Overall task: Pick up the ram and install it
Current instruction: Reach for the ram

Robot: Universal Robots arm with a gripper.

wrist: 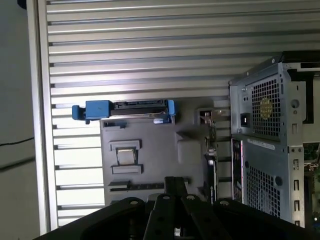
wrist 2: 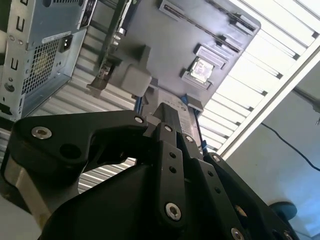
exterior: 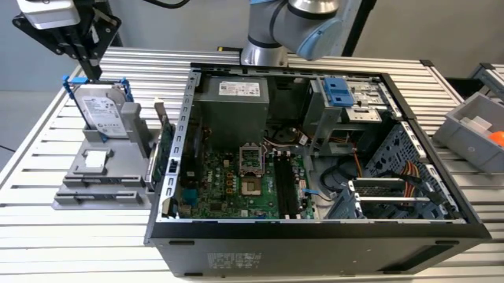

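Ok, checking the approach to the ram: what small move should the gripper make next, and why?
Probably slide the gripper along the grey holder rack, away from the silver box-shaped hard drive it hovers by, toward what looks like the long thin dark ram stick at its other end.

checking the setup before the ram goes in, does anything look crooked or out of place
Nothing stands out. The hard drive stands upright in the gray fixture, the expansion card upright beside it, and the open pc case sits flat on the table.
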